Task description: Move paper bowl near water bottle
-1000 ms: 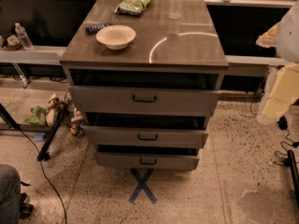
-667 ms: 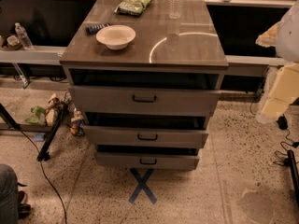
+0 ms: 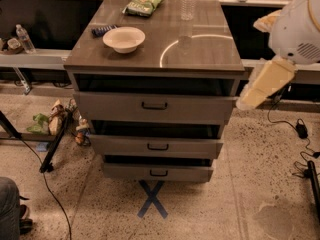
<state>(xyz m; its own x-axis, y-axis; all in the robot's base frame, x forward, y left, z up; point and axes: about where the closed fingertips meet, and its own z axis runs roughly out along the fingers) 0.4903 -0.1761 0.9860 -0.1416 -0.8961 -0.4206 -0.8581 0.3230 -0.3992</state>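
The paper bowl [image 3: 124, 38] is a cream-white shallow bowl on the left part of the grey cabinet top [image 3: 200, 54], upright and empty. The water bottle [image 3: 188, 1] stands upright at the back of the top, right of centre, its cap cut off by the frame edge. The bowl is well apart from the bottle, to its front left. My gripper [image 3: 255, 66], with cream-coloured parts under the white arm housing [image 3: 300, 24], hangs beside the cabinet's right edge, higher than the top, far from both objects and holding nothing.
A green snack bag [image 3: 143, 5] lies at the back of the top and a dark bar [image 3: 104, 30] lies just left of the bowl. Three drawers [image 3: 154, 105] stand slightly open. A small blue-label bottle [image 3: 24, 38] stands on a shelf at the left. Cables [image 3: 300, 129] lie on the floor at the right.
My arm and gripper have moved left, closer to the cabinet's right edge. The bowl and the bottle have not moved.
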